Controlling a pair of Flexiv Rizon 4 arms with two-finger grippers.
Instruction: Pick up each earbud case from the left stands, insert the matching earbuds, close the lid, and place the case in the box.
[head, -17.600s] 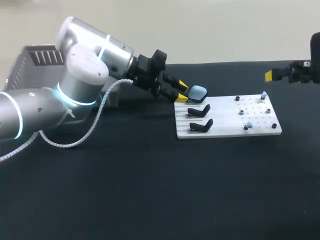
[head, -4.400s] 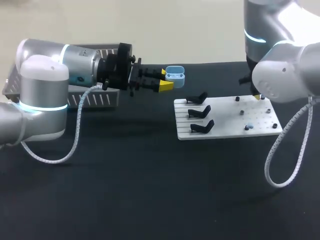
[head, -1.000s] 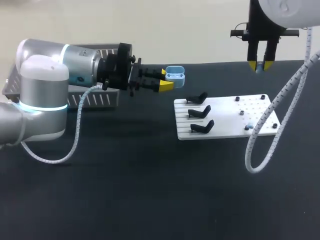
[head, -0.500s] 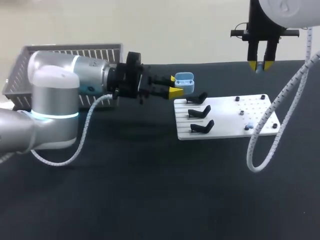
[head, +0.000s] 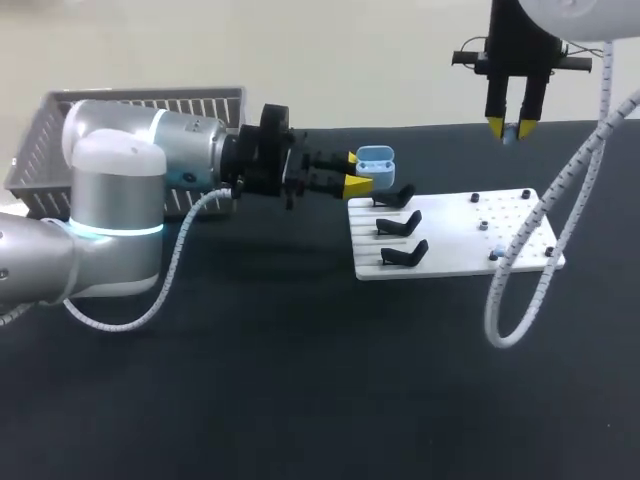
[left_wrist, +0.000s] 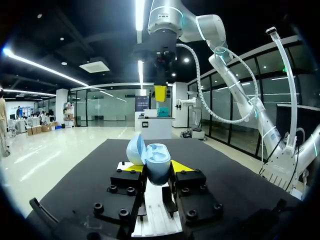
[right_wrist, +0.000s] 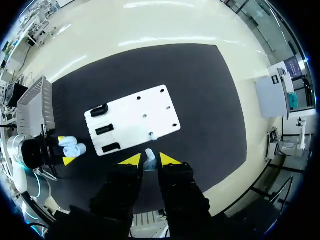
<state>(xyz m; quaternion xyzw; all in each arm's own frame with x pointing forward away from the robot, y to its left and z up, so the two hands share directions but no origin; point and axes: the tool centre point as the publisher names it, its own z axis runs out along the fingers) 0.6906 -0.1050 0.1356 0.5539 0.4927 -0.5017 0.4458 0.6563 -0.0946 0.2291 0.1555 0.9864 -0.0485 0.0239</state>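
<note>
1. left gripper (head: 352, 172): upper middle of frame, clamped on the case (head: 376, 157); lid open, near the left end of the board (head: 452, 245).
2. right gripper (head: 510, 127): upper right, fingers narrow, pinching a pale earbud (head: 510, 135) high over the table (head: 300, 380).
3. board: white, centre right; three black stands (head: 397, 222) at its left end.
4. basket (head: 130, 105): grey, upper left.

Place: robotics lab.
Evidence: left arm (head: 120, 190) and right arm (head: 560, 15) over a black counter (head: 300, 380).
Fixtures: white board (head: 450, 252) carrying black stands (head: 398, 222); wire basket (head: 120, 105) at the counter's far left.
</note>
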